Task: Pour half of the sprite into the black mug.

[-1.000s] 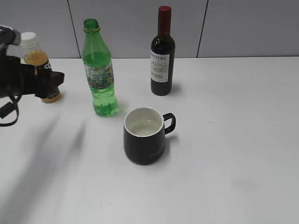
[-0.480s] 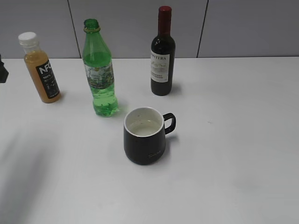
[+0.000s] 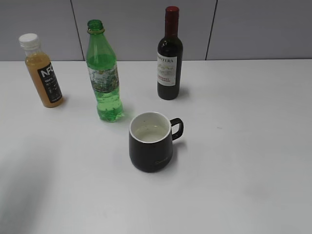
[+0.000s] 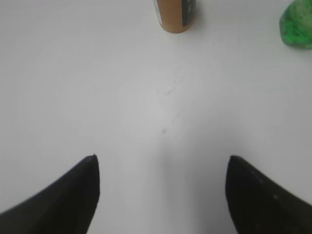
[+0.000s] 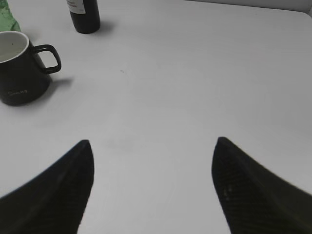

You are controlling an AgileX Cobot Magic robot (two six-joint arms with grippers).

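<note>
The sprite, a tall green bottle with no cap, stands upright at the back left of the white table; its bumpy base shows in the left wrist view. The black mug stands in front of it, handle to the right, with clear liquid inside; it also shows in the right wrist view. My left gripper is open and empty over bare table, short of the bottles. My right gripper is open and empty, to the right of the mug. Neither gripper shows in the exterior view.
An orange juice bottle with a white cap stands at the far left. A dark wine bottle with a red top stands behind the mug. A grey panelled wall runs behind the table.
My left arm, which was in front of the orange juice bottle at the left edge, has pulled out of the exterior view. The bottles and mug have not moved.
</note>
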